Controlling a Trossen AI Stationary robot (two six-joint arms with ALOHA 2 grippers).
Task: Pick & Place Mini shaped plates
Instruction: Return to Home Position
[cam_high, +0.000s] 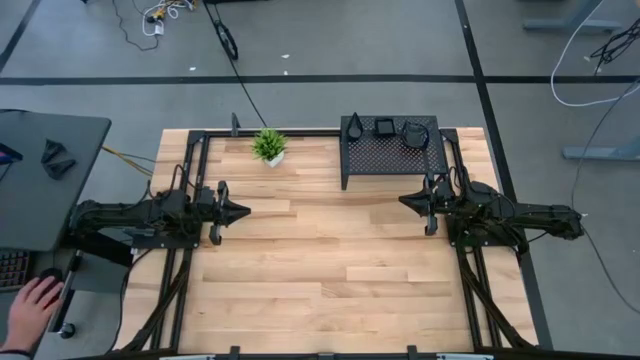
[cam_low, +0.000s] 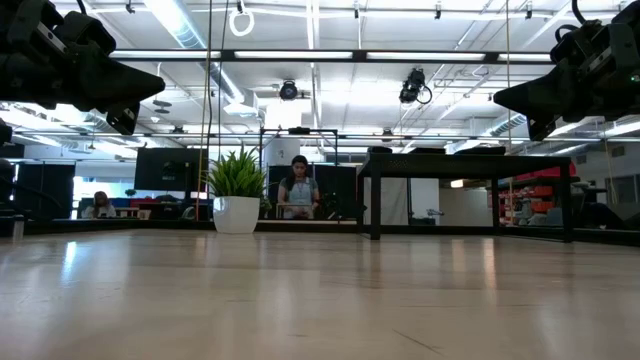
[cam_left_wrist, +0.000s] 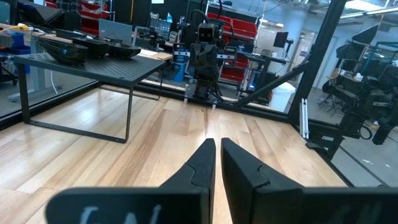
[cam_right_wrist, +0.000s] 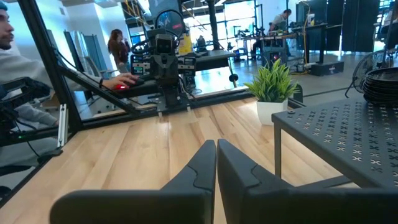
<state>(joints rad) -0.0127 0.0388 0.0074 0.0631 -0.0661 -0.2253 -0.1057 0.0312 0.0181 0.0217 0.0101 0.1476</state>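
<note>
Three small stacks of glossy black mini plates stand along the far side of the black perforated rack (cam_high: 392, 150): a teardrop stack (cam_high: 355, 126), a square stack (cam_high: 384, 127) and a rounded stack (cam_high: 415, 134). In the left wrist view they show as dark piles (cam_left_wrist: 93, 48) on the rack top. My left gripper (cam_high: 243, 211) hovers shut over the table's left part, pointing right. My right gripper (cam_high: 404, 201) hovers shut just near of the rack, pointing left. Neither touches anything.
A small green potted plant (cam_high: 269, 147) stands at the far edge, left of the rack. Bare wooden table top (cam_high: 320, 260) lies between and in front of the arms. A person's hand (cam_high: 30, 308) rests on a mouse off the table's left side.
</note>
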